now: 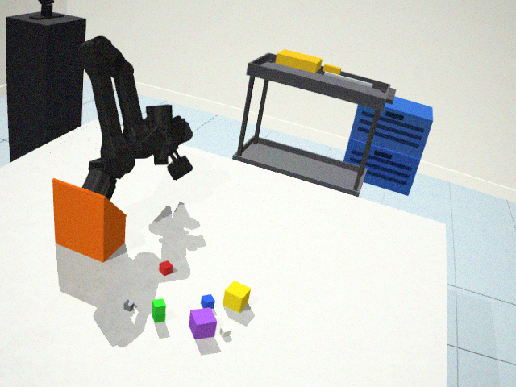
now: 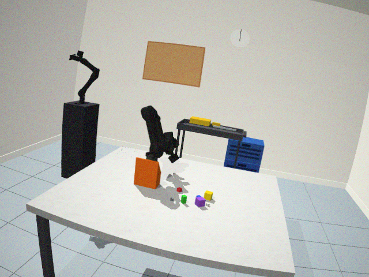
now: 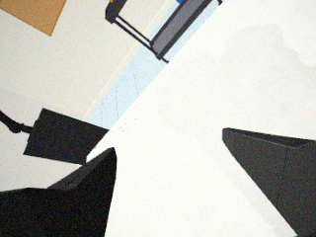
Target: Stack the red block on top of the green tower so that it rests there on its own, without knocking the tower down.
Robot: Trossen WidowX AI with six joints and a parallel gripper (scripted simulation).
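Well, our end effector [image 1: 180, 165] hangs high by the base, jaws wide and empty, while the red block [image 1: 165, 268] sits on the worktop [image 1: 333, 291] near the green tower [image 1: 158, 310], ready for pickup.

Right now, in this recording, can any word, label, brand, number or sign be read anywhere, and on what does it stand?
No readable text in any view.
Blue cabinet: dark bars on its front, like label strips, with no letters to make out.
Wall clock: one dark hand, no numerals visible.
Brown wall board: blank.
The red block, green tower, orange box and open gripper carry no markings.
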